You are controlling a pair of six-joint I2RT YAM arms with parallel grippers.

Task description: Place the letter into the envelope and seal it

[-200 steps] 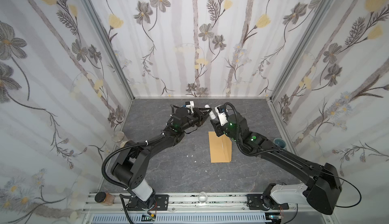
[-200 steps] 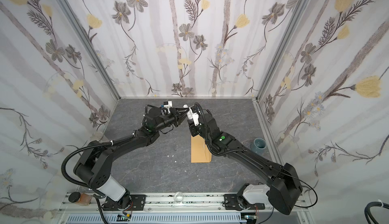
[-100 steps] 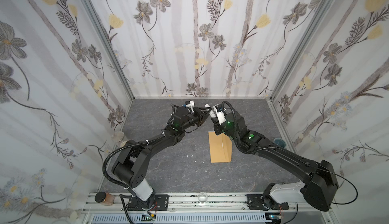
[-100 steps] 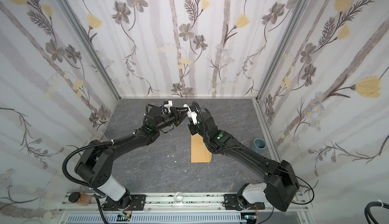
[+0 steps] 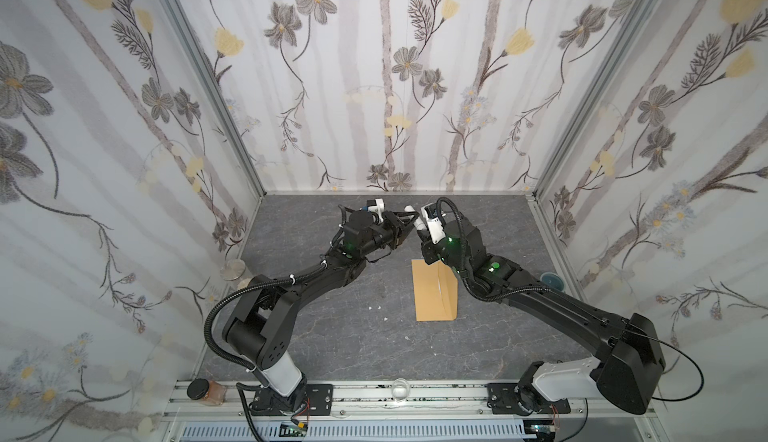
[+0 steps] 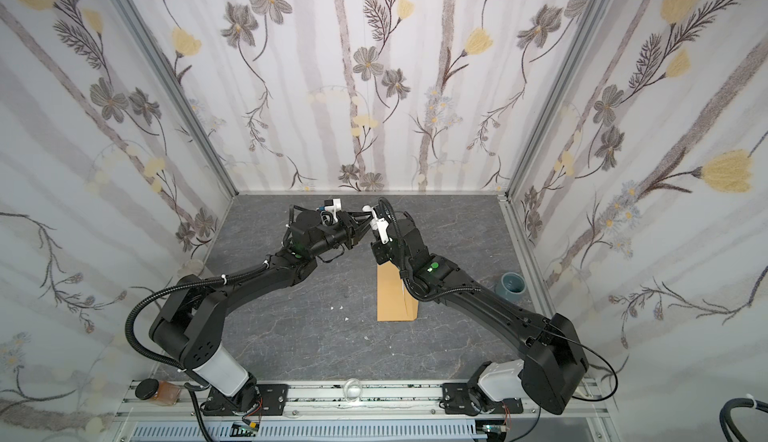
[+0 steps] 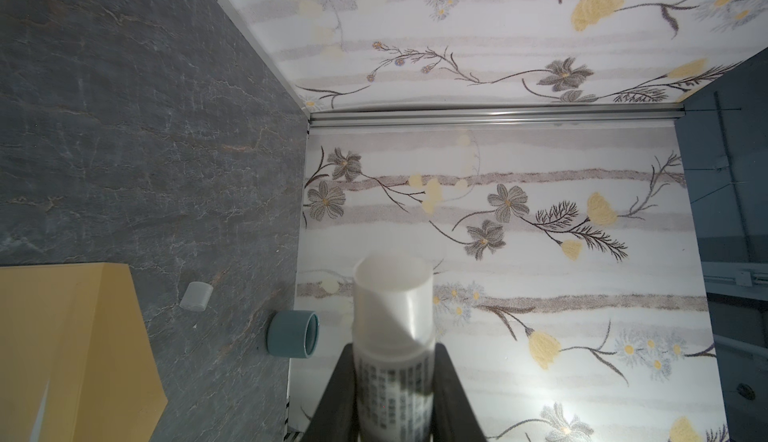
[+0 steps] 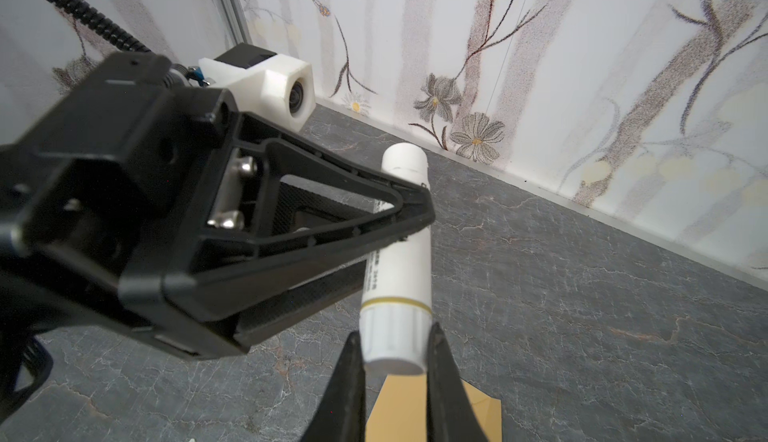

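Materials and finishes, tabletop cell
Envelope (image 5: 434,290): matt tan kraft paper, creased. Glue stick (image 8: 397,278): smooth white plastic, slight sheen. Left gripper (image 7: 394,361) fingers (image 7: 338,394): matt black moulded plastic; bright metal screws (image 8: 243,166). Tabletop (image 5: 353,348): matt grey, stone-look, veined. Walls (image 5: 374,87): matt printed floral covering; brushed metal corner rails (image 7: 498,114).

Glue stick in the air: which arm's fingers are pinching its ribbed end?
The right arm's fingers: they pinch the ribbed end of the glue stick, below its gold band. The left arm's fingers clamp the tube's printed middle instead.
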